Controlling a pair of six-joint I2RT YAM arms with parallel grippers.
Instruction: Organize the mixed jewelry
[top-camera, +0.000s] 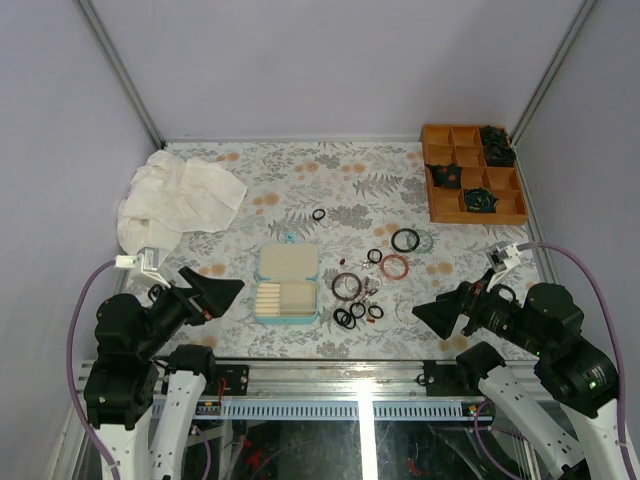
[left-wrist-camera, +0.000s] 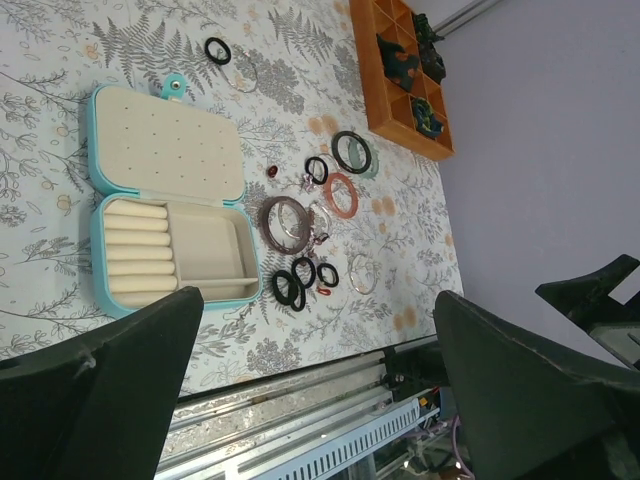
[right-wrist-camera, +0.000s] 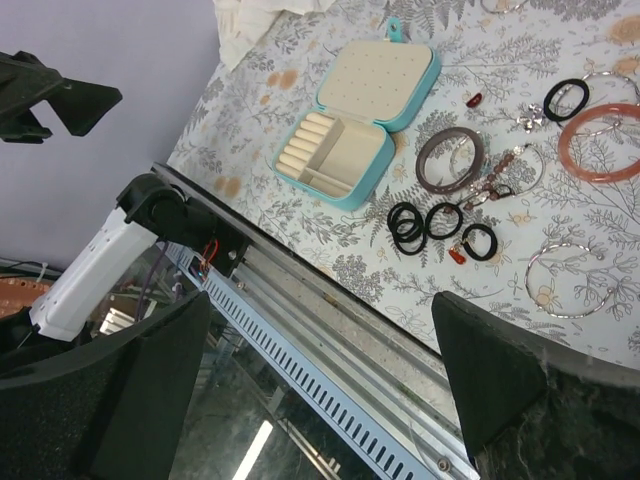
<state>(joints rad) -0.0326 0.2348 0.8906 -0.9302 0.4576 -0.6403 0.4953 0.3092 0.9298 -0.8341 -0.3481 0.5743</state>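
Jewelry on a fern-patterned bench (top-camera: 300, 180): the mixed jewelry (top-camera: 365, 285) lies loose at mid-bench, scattered just to the right of an open teal case (top-camera: 288, 284). The case lies flat, its lid folded away toward the far side. Cream ring rolls fill the left part of its near half. A bunch of small black rings (top-camera: 347, 317) sits near the case's front right corner, with a dark brown bangle (top-camera: 334, 286) just beyond them. Farther right are a reddish bangle (top-camera: 383, 267) and a black bangle (top-camera: 392, 240). A single black ring (top-camera: 319, 214) rests apart, beyond the case. An orange compartment tray (top-camera: 445, 205) occupies the far right corner, with dark green clumps (top-camera: 495, 145) in several of its cells. A crumpled white cloth (top-camera: 180, 195) lies at the far left. Both arms sit at the near edge. The left claw (top-camera: 222, 293) and the right claw (top-camera: 432, 312) are each spread wide and grasp nothing. Their tips point inward toward the case and the scatter, well apart from every piece.
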